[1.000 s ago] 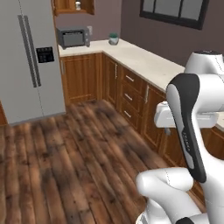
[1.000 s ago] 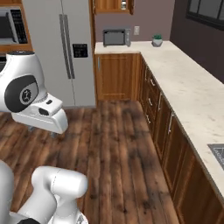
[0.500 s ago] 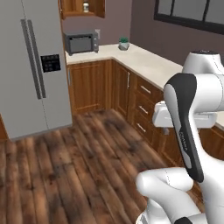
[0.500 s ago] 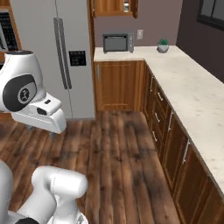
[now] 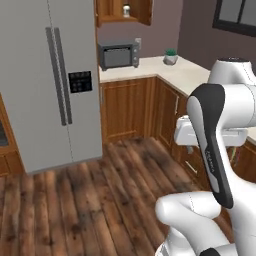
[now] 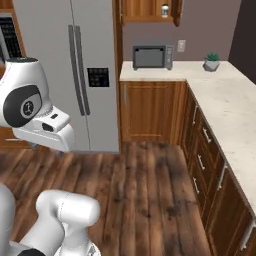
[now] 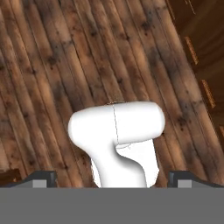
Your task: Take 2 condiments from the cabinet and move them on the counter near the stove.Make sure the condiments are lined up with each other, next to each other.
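Approach step: condiments not yet fetched. Gripper (image 7: 112,183) aimed down at the wood floor (image 7: 52,65), jaws spread wide, nothing between them. Open cabinet (image 6: 149,10) high up beside the refrigerator (image 6: 65,70), above the microwave (image 6: 152,56). One small jar (image 5: 126,9) standing on its shelf, pale, dark-capped; too small for detail. Next move probably: drive closer, raise arm to shelf height.

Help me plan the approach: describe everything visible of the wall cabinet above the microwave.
The cabinet is brown wood, mounted high on the wall right of the grey refrigerator, above the microwave. Its front stands open, showing a wooden shelf with one small jar upright on it. The top is cut off by the frame.
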Robot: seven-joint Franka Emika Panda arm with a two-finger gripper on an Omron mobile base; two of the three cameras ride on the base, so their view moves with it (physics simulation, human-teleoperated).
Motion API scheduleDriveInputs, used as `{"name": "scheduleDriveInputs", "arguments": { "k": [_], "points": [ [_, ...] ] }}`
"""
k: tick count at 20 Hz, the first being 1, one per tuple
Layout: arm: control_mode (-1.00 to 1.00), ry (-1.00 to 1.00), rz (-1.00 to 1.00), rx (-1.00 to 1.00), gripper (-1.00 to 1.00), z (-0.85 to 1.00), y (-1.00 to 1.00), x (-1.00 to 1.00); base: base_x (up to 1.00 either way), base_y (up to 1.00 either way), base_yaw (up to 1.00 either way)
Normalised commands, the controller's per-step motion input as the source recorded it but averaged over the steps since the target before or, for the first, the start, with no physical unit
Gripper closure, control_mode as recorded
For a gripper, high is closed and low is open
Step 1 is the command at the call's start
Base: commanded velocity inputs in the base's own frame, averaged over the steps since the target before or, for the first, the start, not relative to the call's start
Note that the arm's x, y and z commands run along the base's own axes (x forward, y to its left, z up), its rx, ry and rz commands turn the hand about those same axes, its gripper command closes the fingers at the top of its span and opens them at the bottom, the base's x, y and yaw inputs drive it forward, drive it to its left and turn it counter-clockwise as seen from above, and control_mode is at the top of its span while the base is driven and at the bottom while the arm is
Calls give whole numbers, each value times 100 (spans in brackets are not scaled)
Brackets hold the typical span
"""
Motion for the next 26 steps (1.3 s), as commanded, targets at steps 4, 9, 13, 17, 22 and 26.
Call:
{"name": "scheduleDriveInputs", "arguments": {
  "k": [4, 9, 13, 17, 22, 26],
  "points": [
    [100, 0, 0, 0, -100, 0, 0, 0, 100, -1, 19],
    [100, 0, 0, 0, -100, 0, 0, 0, 100, -16, 14],
    [100, 0, 0, 0, -100, 0, 0, 0, 100, -30, 10],
    [100, 0, 0, 0, -100, 0, 0, 0, 100, -50, 8],
    [100, 0, 0, 0, -100, 0, 0, 0, 95, -54, 8],
    [100, 0, 0, 0, -100, 0, 0, 0, 82, -37, 7]
  ]
}}
